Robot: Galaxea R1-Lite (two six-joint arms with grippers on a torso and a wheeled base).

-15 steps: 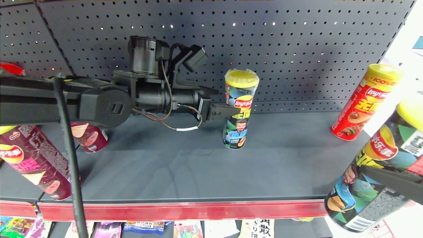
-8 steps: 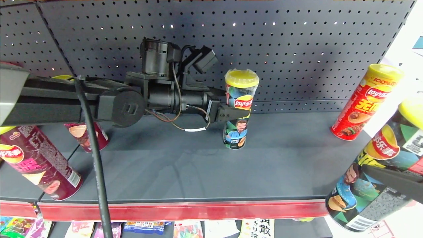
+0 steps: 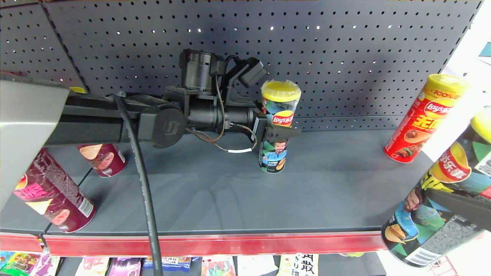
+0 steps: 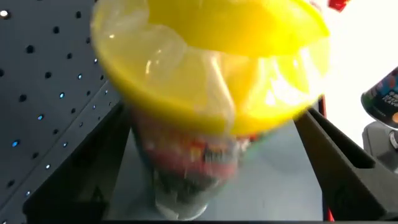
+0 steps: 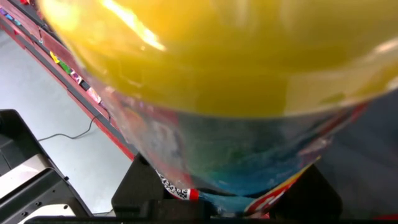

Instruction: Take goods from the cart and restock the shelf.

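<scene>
A yellow-lidded chip can (image 3: 277, 128) with green and blue print stands upright at the back middle of the grey shelf (image 3: 230, 199). My left gripper (image 3: 282, 132) reaches in from the left at mid-height of this can, open, one finger on each side. In the left wrist view the can (image 4: 205, 99) sits between the spread fingers (image 4: 339, 162) with gaps on both sides. At the lower right, off the shelf's front corner, my right gripper (image 3: 456, 209) is shut on a second, tilted can (image 3: 441, 199) of the same print (image 5: 236, 124).
A red chip can (image 3: 425, 119) leans at the shelf's far right. Two maroon cans (image 3: 53, 195) (image 3: 101, 157) stand at the left. The pegboard wall (image 3: 345, 57) closes the back and a red lip (image 3: 211, 243) runs along the front. Snack bags (image 3: 165, 264) lie below.
My left arm has slid right, bringing its open fingers from the can's left edge to either side of it. The standing can has stayed put. The right-hand can shifted slightly.
</scene>
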